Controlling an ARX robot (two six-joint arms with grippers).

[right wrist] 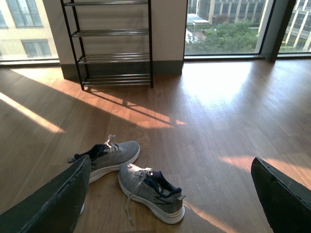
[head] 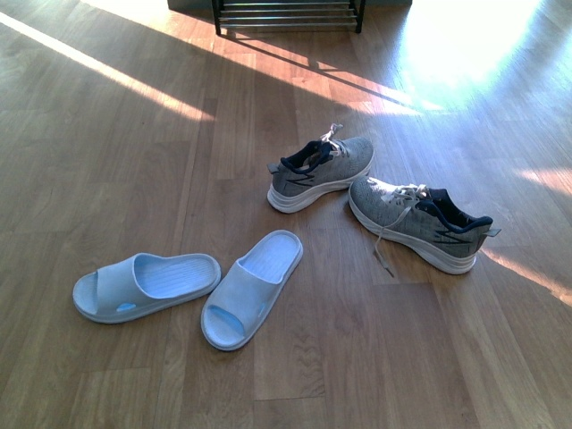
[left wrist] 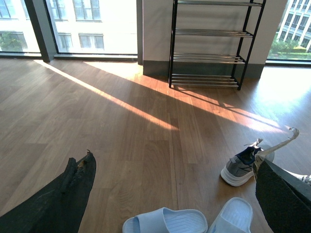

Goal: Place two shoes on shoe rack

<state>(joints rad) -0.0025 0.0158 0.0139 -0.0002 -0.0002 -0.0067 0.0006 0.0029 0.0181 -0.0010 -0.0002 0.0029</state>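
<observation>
Two grey knit sneakers lie on the wood floor: one (head: pixel 320 172) further back, the other (head: pixel 420 221) to its right and nearer. Two pale blue slides (head: pixel 146 284) (head: pixel 252 288) lie at the front left. The black shoe rack (head: pixel 288 14) stands far back against the wall, only its lowest bars showing in the front view. Neither arm shows there. My left gripper (left wrist: pixel 175 194) hangs open above the slides (left wrist: pixel 165 222), one sneaker (left wrist: pixel 243 165) beside its right finger. My right gripper (right wrist: pixel 170 194) hangs open over the nearer sneaker (right wrist: pixel 150 191); the rack (right wrist: pixel 109 43) stands far beyond.
Bare wood floor with bright sun stripes stretches between the shoes and the rack (left wrist: pixel 209 43). Tall windows flank the rack on both sides. The nearer sneaker's lace (head: pixel 382 250) trails loose on the floor.
</observation>
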